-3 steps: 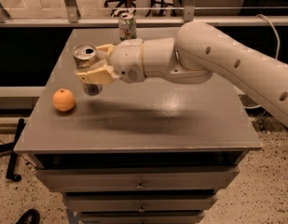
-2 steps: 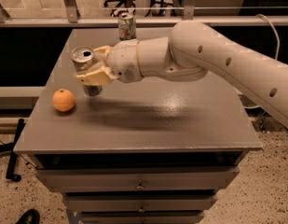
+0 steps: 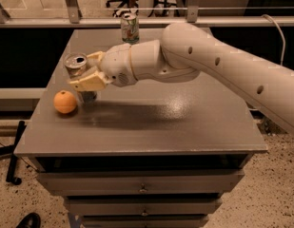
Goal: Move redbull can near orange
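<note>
The arm reaches in from the right across the grey table (image 3: pixel 194 122), and its gripper (image 3: pixel 82 71) sits over the table's left part, the two fingers (image 3: pixel 89 81) pinching the redbull can (image 3: pixel 75 62) from either side. The can stands upright with its shiny top facing up (whether its base touches the tabletop cannot be told). The orange (image 3: pixel 65 101) lies just beside it, to the left and slightly nearer the front edge. A white can (image 3: pixel 130 27) stands at the far edge, well apart.

The redbull can's (image 3: pixel 75 62) body is being hidden by the clasping gripper's (image 3: pixel 81 71) fingers (image 3: pixel 91 82) at the counter's (image 3: pixel 184 127) left; the arm (image 3: pixel 222 65) is being cropped rightward.
</note>
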Action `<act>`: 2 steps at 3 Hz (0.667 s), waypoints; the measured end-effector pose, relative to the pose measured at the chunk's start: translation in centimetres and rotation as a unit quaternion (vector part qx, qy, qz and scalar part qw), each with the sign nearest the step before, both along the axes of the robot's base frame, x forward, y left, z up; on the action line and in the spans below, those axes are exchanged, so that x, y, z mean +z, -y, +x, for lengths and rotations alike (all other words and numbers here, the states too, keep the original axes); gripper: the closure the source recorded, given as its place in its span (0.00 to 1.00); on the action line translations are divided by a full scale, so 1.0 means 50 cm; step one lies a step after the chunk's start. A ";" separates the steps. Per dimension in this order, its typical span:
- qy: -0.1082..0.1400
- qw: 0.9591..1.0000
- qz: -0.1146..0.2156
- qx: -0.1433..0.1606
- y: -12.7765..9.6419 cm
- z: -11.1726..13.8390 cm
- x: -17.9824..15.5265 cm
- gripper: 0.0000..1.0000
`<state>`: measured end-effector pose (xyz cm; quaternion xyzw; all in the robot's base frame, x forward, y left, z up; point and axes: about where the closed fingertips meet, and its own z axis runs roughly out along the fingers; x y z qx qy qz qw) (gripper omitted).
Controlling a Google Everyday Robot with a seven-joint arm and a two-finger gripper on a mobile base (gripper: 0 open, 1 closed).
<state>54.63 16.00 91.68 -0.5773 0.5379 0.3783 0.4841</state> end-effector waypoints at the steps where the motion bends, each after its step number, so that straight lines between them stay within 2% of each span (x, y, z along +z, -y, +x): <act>1: -0.016 1.000 -0.015 0.007 -0.001 -0.005 -0.025 0.59; 2: -0.028 0.999 -0.033 0.011 0.011 -0.009 -0.053 0.28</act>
